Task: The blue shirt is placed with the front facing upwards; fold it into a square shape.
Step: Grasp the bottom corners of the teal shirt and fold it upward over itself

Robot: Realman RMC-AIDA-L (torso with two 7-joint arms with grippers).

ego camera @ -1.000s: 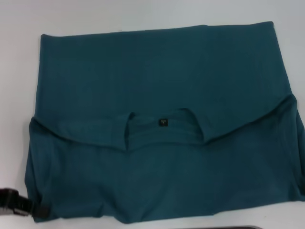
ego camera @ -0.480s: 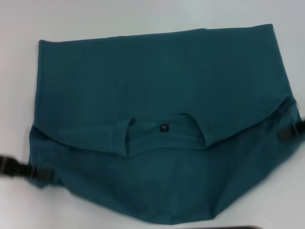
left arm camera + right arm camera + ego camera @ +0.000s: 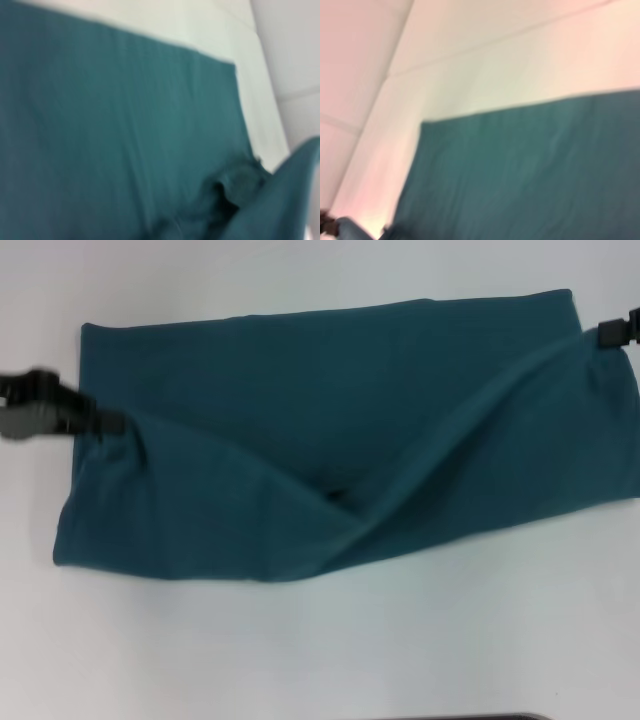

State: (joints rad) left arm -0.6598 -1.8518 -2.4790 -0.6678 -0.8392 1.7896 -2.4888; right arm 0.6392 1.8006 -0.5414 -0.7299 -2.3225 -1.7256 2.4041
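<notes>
Both grippers have carried the near half of the blue shirt [image 3: 330, 430] over its far half. Left gripper [image 3: 95, 423] and right gripper [image 3: 612, 335] stay clamped on opposite shirt edges. The collar fold is now covered; shirt lies on the surface [image 3: 320, 640].

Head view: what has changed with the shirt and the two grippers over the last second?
Both grippers, left gripper and right gripper, have taken hold of the blue shirt at its near corners and carried that half away from the robot, over the far half. The neck label is now almost covered. The shirt's far edge has stayed where it was on the white table.
</notes>
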